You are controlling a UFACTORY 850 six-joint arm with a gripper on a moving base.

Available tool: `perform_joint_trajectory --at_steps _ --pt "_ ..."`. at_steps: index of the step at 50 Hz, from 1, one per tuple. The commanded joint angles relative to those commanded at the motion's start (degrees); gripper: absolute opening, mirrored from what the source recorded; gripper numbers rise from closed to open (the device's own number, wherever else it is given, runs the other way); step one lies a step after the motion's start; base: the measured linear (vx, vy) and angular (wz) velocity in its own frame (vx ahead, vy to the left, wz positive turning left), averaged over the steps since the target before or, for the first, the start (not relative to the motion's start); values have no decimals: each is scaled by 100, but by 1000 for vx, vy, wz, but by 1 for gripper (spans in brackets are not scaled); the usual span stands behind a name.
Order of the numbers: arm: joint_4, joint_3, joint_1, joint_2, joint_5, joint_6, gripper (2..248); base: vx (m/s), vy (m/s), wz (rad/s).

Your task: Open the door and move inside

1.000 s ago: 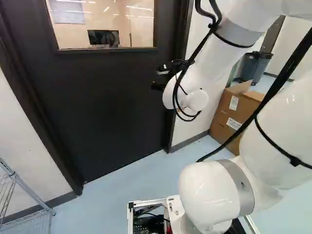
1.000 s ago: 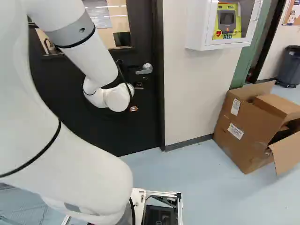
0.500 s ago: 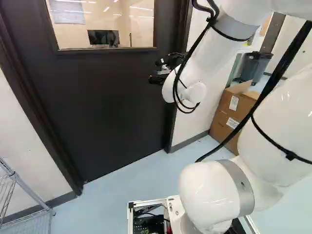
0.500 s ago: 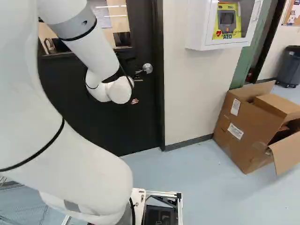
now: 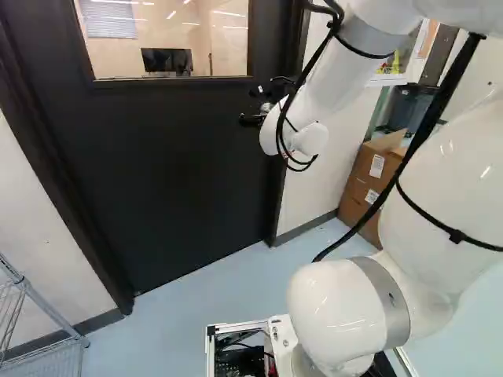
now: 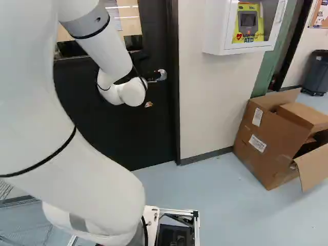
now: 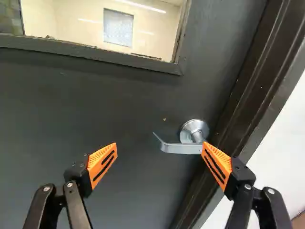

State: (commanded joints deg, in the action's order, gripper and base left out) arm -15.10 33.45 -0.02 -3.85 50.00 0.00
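One curved metal handle (image 7: pixel 178 148) juts from the flat, dark door (image 7: pixel 119 109).

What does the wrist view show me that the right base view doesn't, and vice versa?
Wrist view only: both fingers standing apart, the handle's bent tip.
Right base view only: the arm's links, wall cabinet, bin, floor, the box's open flap.
Both: shut door, its window, the frame, part of the handle.

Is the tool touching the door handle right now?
Cannot tell. In the wrist view, one orange pad of the open tool overlaps the door handle near its round base, but no view plainly shows contact or a gap.
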Motion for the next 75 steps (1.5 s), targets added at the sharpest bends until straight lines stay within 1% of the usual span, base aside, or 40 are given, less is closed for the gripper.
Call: perform_joint_trajectory --at_steps 27,53,62,75 --pt "0 527 -1 530 0 0 247 0 0 0" --pt "0 1122 11 1103 0 0 247 0 0 0" --pt "0 1219 28 1268 0 0 247 0 0 0" --pt "0 1212 52 1413 0 0 247 0 0 0"
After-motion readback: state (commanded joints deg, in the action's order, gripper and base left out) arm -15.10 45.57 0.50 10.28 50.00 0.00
